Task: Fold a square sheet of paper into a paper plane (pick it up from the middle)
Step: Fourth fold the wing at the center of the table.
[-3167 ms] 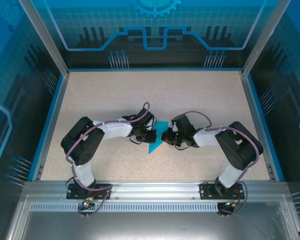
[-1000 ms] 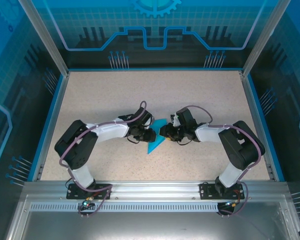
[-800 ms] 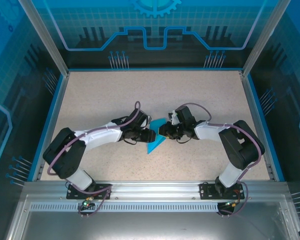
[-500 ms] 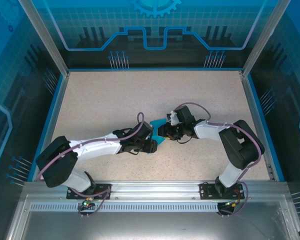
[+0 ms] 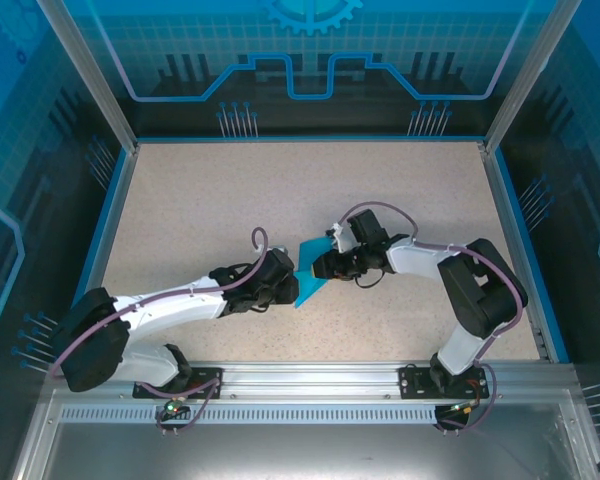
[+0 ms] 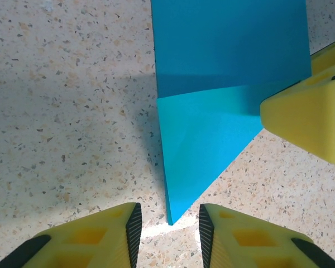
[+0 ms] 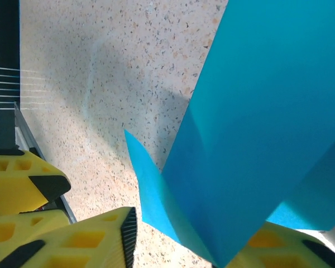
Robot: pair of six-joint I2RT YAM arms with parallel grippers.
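Top external view: the square sheet of paper (image 5: 308,283) lies folded into a cyan-blue triangle near the middle of the table (image 5: 200,200), slightly toward the near side. Its sharp point aims near and a little left, and its wide end faces far.

In my left wrist view the sheet (image 6: 212,111) shows 2 layers: a darker flap across the far part and a lighter triangle that narrows toward me. The sharp point reaches just into the mouth of my left gripper (image 6: 168,215). Its 2 yellow fingers (image 6: 100,237) are spread, with a strip of bare table between the black pads, and neither pad presses on the paper. From above, this gripper (image 5: 292,298) sits at the near-left point of the sheet.

My right gripper (image 5: 322,268) is at the sheet's right edge, opposite the left one. In the right wrist view the paper (image 7: 257,111) rises off the table as a broad lifted flap with a small curled corner. It runs through the gap of the right gripper (image 7: 184,234) and covers much of 1 finger. Those jaws also stand apart, and I cannot tell whether either pad touches the sheet. 1 right finger (image 6: 304,114) shows in the left wrist view beside the sheet's right edge.
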